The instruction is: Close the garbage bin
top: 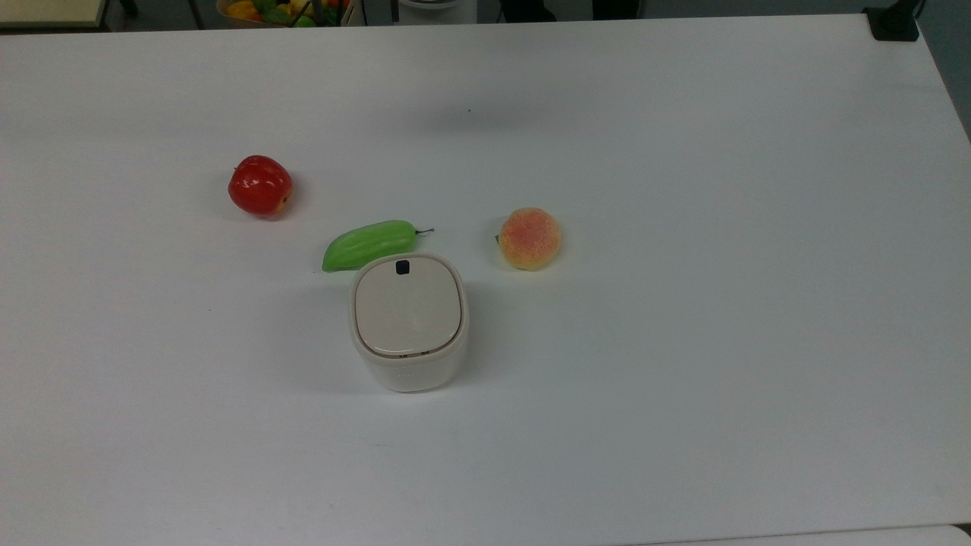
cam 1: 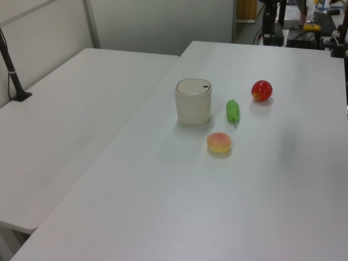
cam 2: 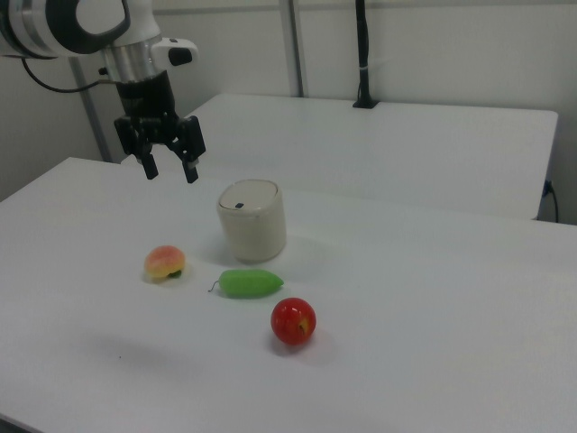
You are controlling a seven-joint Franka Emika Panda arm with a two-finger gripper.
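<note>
Top view: garbage bin point(top: 408, 322) sits mid-tabletop point(top: 683, 341), beige lid point(top: 408, 305) flat and flush, black tab point(top: 402, 267) at the lid's far edge. Green vegetable point(top: 369, 244) lies just beside the bin's far-left corner, touching or nearly so; can't tell which. Peach point(top: 529, 238) near the bin on the top view's right, apart from it. Red apple point(top: 260, 185) well apart toward the top view's upper left. Wide bare surface on the top view's right and along the near edge; far edge runs under a bowl of fruit point(top: 265, 9). Left view: bin point(cam 1: 193, 101) stands upright, lid down, closer to the tabletop's left-view-left edge than the fruits; vegetable point(cam 1: 232, 111) between bin and apple point(cam 1: 261, 90), peach point(cam 1: 219, 142) nearer the camera. A second table point(cam 1: 65, 125) adjoins on the left view's left. Large open area in the foreground. Right view: pincer point(cam 2: 168, 168) hangs in the air above the tabletop's far side, up and to the right view's left of the bin point(cam 2: 251, 219), clear of it; fingers point(cam 2: 190, 171) spread apart, holding nothing. Peach point(cam 2: 165, 262), vegetable point(cam 2: 250, 283) and apple point(cam 2: 293, 321) lie in front of the bin, all clear of the tabletop's edges.
</note>
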